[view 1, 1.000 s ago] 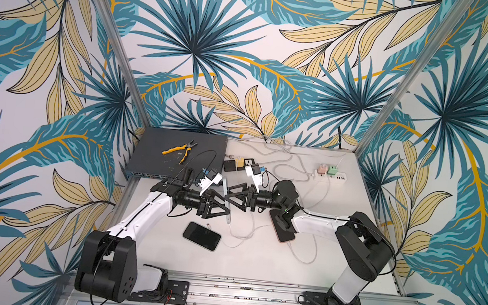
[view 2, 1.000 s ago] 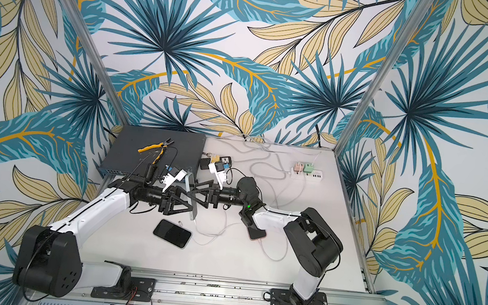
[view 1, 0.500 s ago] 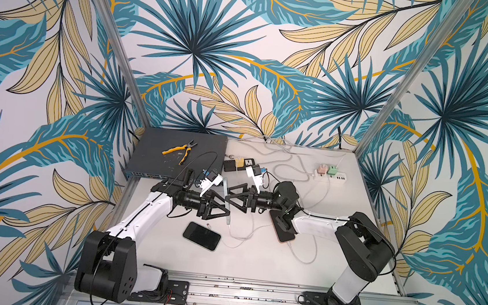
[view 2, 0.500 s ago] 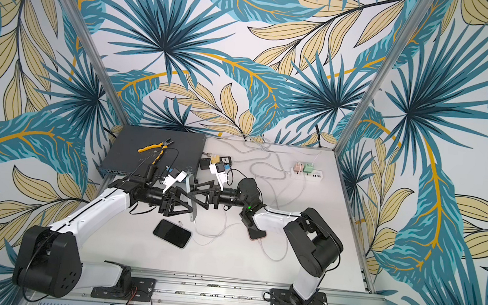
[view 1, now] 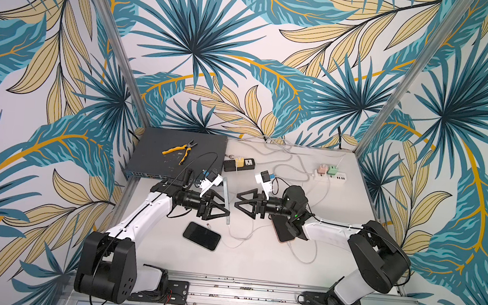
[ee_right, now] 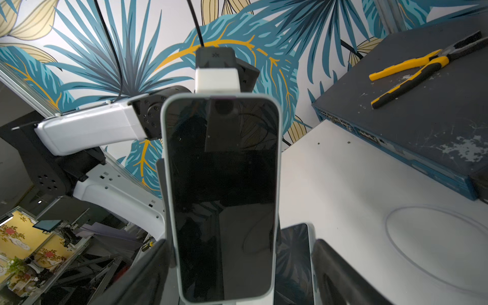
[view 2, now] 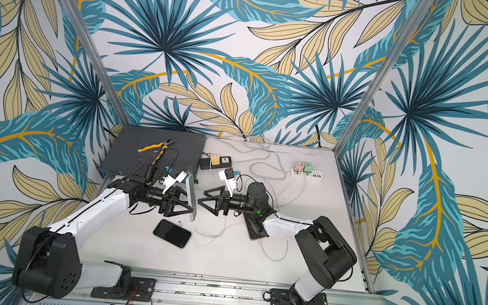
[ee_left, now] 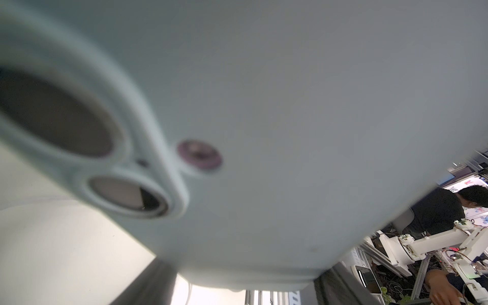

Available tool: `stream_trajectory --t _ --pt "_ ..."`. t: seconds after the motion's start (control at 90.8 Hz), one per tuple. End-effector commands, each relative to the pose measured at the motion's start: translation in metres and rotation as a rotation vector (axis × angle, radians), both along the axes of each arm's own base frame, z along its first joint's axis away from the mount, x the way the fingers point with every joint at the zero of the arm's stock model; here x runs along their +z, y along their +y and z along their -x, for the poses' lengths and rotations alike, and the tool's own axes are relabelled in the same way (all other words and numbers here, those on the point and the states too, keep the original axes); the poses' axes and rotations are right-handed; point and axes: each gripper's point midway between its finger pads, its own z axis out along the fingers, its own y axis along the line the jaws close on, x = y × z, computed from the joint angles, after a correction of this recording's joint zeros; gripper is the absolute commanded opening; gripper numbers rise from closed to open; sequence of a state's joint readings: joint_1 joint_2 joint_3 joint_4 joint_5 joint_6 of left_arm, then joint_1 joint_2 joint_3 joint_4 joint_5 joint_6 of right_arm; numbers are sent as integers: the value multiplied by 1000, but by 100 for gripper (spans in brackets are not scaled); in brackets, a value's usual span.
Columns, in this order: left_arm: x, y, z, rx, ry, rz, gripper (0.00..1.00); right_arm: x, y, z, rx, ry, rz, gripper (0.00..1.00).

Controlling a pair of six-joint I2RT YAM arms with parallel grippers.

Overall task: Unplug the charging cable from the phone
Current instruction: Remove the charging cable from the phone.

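Note:
The phone (view 1: pixel 226 192), in a pale blue-green case, stands upright above the table between the two arms, with my left gripper (view 1: pixel 225 209) shut on its sides. Its back and camera lenses (ee_left: pixel 126 195) fill the left wrist view. Its dark screen (ee_right: pixel 224 184) faces the right wrist camera. A white charging cable (view 1: pixel 238 238) hangs from the plug (view 1: pixel 228 222) at the phone's lower end and loops on the table. My right gripper (view 1: pixel 237 202) is open, facing the screen a little apart from it, with its fingers (ee_right: pixel 148 274) spread either side of the lower end.
A black phone (view 1: pixel 201 236) lies flat on the table below the grippers, and another phone (view 1: pixel 282 232) lies under the right arm. A dark network switch (view 1: pixel 157 163) with yellow pliers (view 1: pixel 180 150) sits at the back left. A black power strip (view 1: pixel 239 164) and a white one (view 1: pixel 329 174) sit behind.

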State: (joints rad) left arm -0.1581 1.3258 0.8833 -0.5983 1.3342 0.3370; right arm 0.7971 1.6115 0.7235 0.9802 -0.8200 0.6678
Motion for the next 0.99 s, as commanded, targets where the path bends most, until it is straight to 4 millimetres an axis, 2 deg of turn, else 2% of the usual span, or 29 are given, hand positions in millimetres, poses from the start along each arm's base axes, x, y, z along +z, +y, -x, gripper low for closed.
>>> stream_trajectory --t 0.0,0.176,0.463,0.793,0.981 --pt "16 0 4 -20 -62 40 0 -12 -7 15 47 -48 35 83" --pt "18 2 1 -11 -62 45 0 -33 -11 29 96 -75 79 76" --pt "19 8 -6 19 -57 53 0 -61 -1 52 161 -67 126 59" --pt "19 10 -9 31 -52 56 0 -78 12 63 198 -46 154 45" --pt "18 11 -10 37 -49 53 0 -79 18 67 213 -49 153 34"
